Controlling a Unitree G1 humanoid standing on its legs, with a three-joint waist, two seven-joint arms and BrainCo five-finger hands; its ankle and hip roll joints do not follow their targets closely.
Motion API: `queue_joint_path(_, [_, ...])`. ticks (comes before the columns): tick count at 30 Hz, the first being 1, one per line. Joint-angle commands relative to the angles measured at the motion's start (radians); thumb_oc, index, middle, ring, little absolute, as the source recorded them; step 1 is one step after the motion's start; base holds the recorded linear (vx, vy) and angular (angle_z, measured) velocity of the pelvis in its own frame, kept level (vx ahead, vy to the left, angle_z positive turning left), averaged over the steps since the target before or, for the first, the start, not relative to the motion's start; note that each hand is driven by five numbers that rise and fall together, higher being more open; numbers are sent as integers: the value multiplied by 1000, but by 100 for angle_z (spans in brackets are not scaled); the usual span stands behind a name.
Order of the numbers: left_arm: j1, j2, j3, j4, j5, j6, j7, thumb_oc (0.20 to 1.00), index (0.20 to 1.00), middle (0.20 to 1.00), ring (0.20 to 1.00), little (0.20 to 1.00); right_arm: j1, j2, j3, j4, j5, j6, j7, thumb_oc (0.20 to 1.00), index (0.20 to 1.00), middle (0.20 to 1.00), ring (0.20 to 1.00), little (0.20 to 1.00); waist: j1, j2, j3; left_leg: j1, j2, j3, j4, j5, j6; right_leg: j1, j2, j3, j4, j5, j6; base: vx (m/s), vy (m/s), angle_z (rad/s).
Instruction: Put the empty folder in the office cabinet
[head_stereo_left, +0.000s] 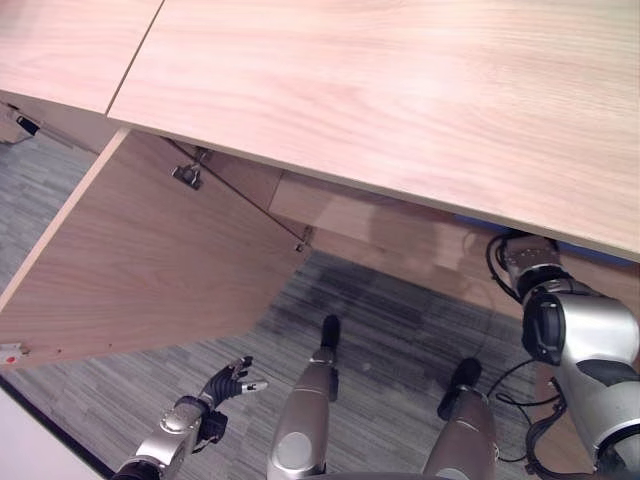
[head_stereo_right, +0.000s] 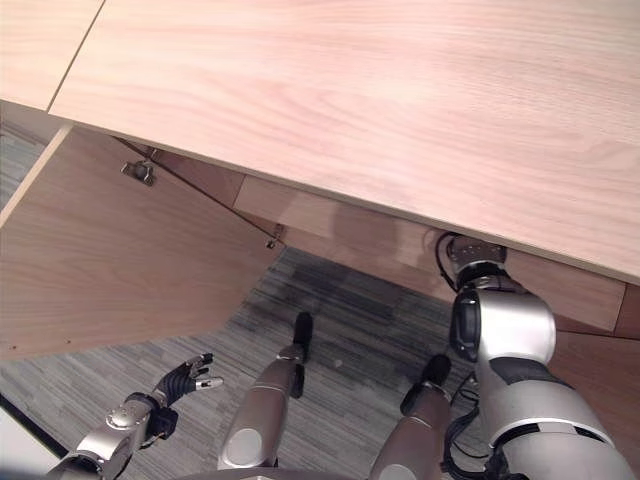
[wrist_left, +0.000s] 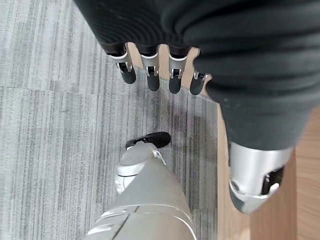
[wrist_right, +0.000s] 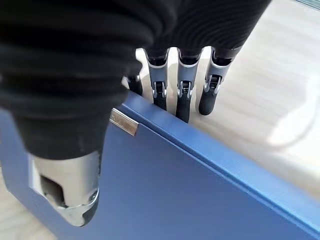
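Observation:
The blue folder stands on edge on a pale wood shelf inside the office cabinet. My right hand is open over its top edge, with the fingers down the far face and the thumb on the near face. A small metal tab sits on the near face by the thumb. In the eye views my right forearm reaches in under the cabinet top, which hides the hand. My left hand hangs low over the carpet, open and holding nothing.
The cabinet's left door stands swung open toward me, its hinge at the top inner corner. Grey striped carpet covers the floor in front. A second cabinet top adjoins on the left.

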Motion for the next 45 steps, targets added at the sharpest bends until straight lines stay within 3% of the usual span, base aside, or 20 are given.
queue_joint_path(1, [-23,9,7,37,-29,-10,18,1000,1000,1000,1000,1000,-4,21,-41,-68,43,-13,-25,1000,1000,1000,1000,1000,20,-8,50,-1,16,-37,-17,-90,-38,101,4,2,-47,-75,60,-5,30,-5])
queue_joint_path(12, [-5,23,21,39,-50,-6,9,1000,1000,1000,1000,1000,-112,-63,41,-93,-9,19,-6,1000,1000,1000,1000,1000,15,-4,57,-9,13,-34,-24,-79,-36,91,-7,5,-45,-67,64,0,0,0])
queue_joint_path(17, [3,23,26,69,-23,-7,5,1000,1000,1000,1000,1000,-264,-193,142,-121,-54,37,15,1000,1000,1000,1000,1000,15,-12,52,-3,14,-29,-50,-66,-38,87,-8,7,-54,-58,65,4,1,3])
queue_joint_path(21, [9,4,38,91,-7,-6,13,1000,1000,1000,1000,1000,-340,-248,209,-158,-119,41,19,1000,1000,1000,1000,1000,11,-20,47,4,16,-28,-59,-62,-38,91,-6,6,-57,-54,65,11,0,-6])
queue_joint_path(30, [-4,-27,41,113,-5,-4,22,1000,1000,1000,1000,1000,-356,-234,237,-215,-184,25,12,1000,1000,1000,1000,1000,1,-32,40,26,20,-32,-83,-54,-39,110,1,4,-74,-47,64,0,0,0])
queue_joint_path(31, [-28,-65,46,121,-20,-1,3,1000,1000,1000,1000,1000,-205,-198,166,-240,-133,46,35,1000,1000,1000,1000,1000,-20,-25,62,27,21,-28,-81,-54,-36,108,4,7,-73,-46,64,0,0,0])
queue_joint_path(32, [-23,-60,40,125,-21,-3,1,1000,1000,1000,1000,1000,-178,-192,153,-259,-134,46,32,1000,1000,1000,1000,1000,-17,-30,55,30,21,-29,-81,-55,-36,112,3,5,-73,-47,64,0,0,0])
queue_joint_path(33, [-23,-39,69,112,-25,-6,-13,1000,1000,1000,1000,1000,-166,-293,135,-184,-153,65,72,1000,1000,1000,1000,1000,-6,-33,47,33,23,-31,-83,-53,-38,121,-1,-2,-77,-46,64,0,0,0])
queue_joint_path(35, [-25,-8,73,118,9,-6,-25,1000,1000,1000,1000,1000,-192,-377,134,-73,-105,97,105,1000,1000,1000,1000,1000,10,-29,38,38,23,-36,-87,-52,-42,137,-6,-16,-83,-45,66,10,-20,2])
queue_joint_path(36, [-20,-1,59,107,6,-9,-28,1000,1000,1000,1000,1000,-214,-363,136,0,-79,83,118,1000,1000,1000,1000,1000,34,-25,27,41,21,-42,-87,-53,-45,149,-12,-26,-86,-45,68,37,-43,9])
queue_joint_path(39, [-24,-19,43,96,35,3,-15,1000,1000,1000,1000,1000,-106,-176,63,-130,20,6,92,1000,1000,1000,1000,1000,33,-20,27,52,20,-47,-85,-57,-41,167,-10,-27,-86,-48,72,18,2,12])
queue_joint_path(41, [-37,-41,54,105,25,4,-4,1000,1000,1000,1000,1000,-36,-58,52,-211,-5,-10,94,1000,1000,1000,1000,1000,32,-29,27,63,20,-44,-85,-59,-38,178,-5,-23,-93,-47,70,-4,18,-4])
queue_joint_path(42, [-33,-40,55,106,25,2,-4,1000,1000,1000,1000,1000,-26,-49,50,-225,-9,-13,86,1000,1000,1000,1000,1000,29,-31,26,65,20,-44,-85,-59,-38,180,-5,-23,-94,-47,70,-4,18,-4])
queue_joint_path(45, [-39,-76,93,124,-15,0,3,1000,1000,1000,1000,1000,147,95,48,-369,-76,-22,121,1000,1000,1000,1000,1000,15,-49,29,84,28,-41,-96,-57,-34,195,2,-23,-110,-35,66,-2,15,-4])
